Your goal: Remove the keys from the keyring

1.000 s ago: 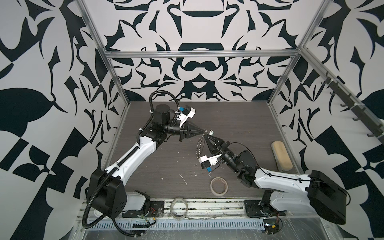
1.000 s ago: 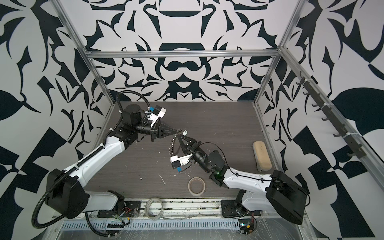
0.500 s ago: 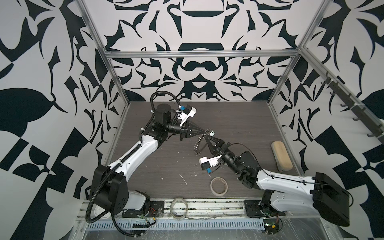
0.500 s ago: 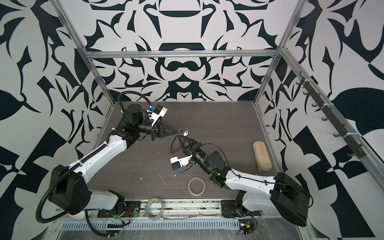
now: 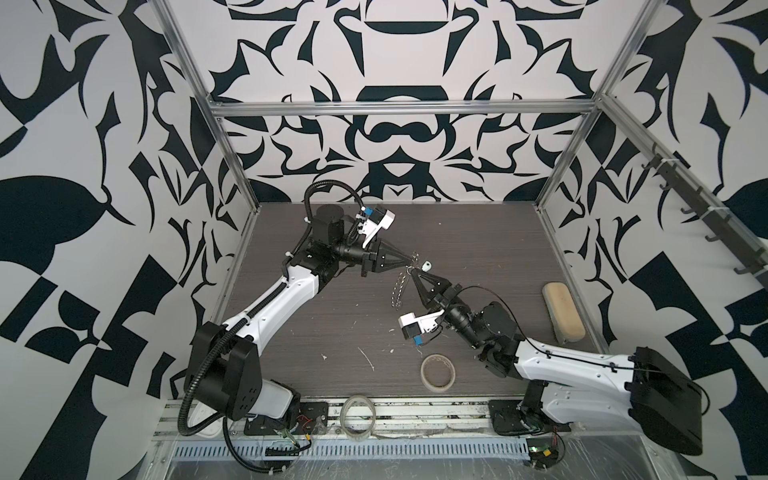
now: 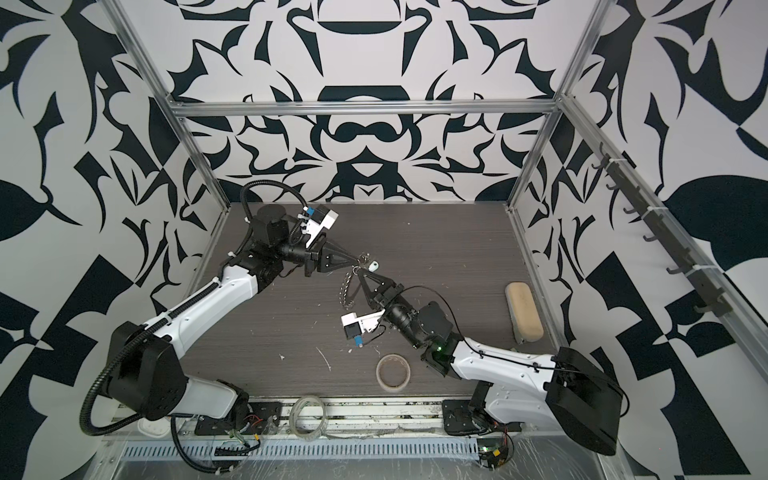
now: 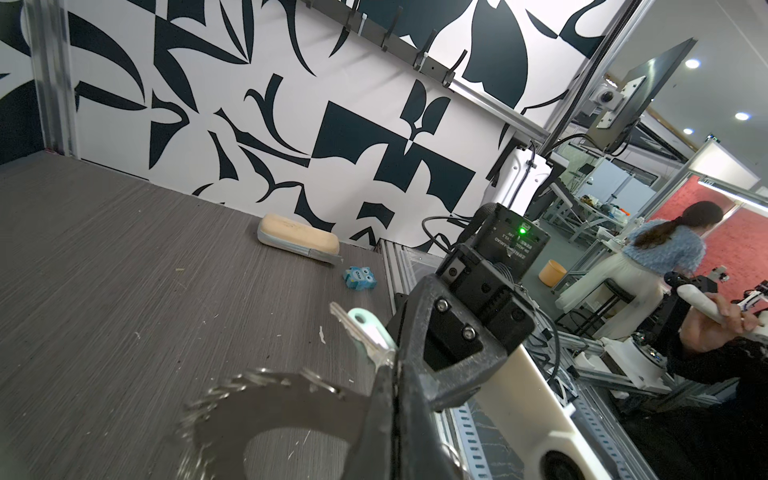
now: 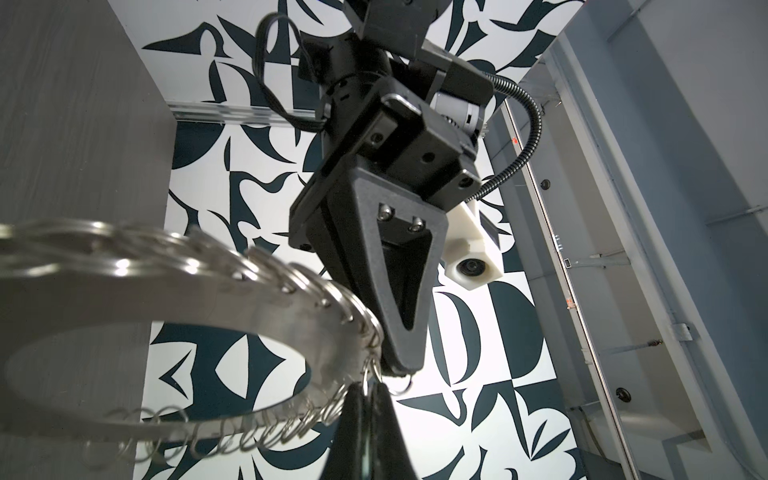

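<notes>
Both grippers meet in mid-air over the middle of the table. My left gripper [image 5: 412, 261] [image 6: 357, 258] [image 7: 390, 365] is shut, and the key [image 7: 353, 328] [image 5: 424, 264] [image 6: 372, 264], silvery with a pale mint head, sticks out past its tips. My right gripper [image 5: 411, 272] [image 6: 360, 272] [image 8: 368, 392] is shut on a small wire ring of the keyring [image 5: 399, 287] [image 6: 345, 289] [image 8: 216, 291] [image 7: 249, 395]. The chain-like loop hangs below the two tips. Where the key joins the keyring is hidden behind the fingers.
A beige tape roll [image 5: 437, 372] lies near the table's front edge. A clear tape roll [image 5: 358, 417] rests on the front rail. A beige case [image 5: 563, 311] lies along the right wall, with a small blue toy [image 7: 360, 278] near it. Pale scraps dot the table.
Both grippers have shifted slightly to the right, the left one also a little toward the back, the tips staying together. The keyring still hangs between them, and both grips are unchanged.
</notes>
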{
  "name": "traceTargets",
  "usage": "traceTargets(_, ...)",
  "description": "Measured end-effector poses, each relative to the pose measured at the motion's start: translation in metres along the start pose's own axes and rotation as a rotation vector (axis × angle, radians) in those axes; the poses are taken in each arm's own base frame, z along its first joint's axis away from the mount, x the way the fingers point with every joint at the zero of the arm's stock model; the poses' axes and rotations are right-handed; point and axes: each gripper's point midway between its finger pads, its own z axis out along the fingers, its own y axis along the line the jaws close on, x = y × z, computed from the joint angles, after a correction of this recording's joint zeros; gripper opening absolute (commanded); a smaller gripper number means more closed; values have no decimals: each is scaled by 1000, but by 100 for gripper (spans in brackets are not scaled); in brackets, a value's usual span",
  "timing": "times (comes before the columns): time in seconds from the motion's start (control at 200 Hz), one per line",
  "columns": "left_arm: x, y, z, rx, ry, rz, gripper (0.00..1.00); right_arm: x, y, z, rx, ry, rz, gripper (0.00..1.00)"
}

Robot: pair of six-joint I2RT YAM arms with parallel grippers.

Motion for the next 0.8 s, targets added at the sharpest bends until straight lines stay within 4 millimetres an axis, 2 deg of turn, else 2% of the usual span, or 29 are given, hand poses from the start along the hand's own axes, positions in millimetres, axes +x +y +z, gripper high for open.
traceTargets(0.51, -12, 0, -2, -48, -10, -29, 0, 0, -7, 9, 0, 4, -16, 0)
traceTargets(0.8, -32, -9, -3, -44, -15, -22, 0, 2, -27, 16, 48, -1, -15, 0)
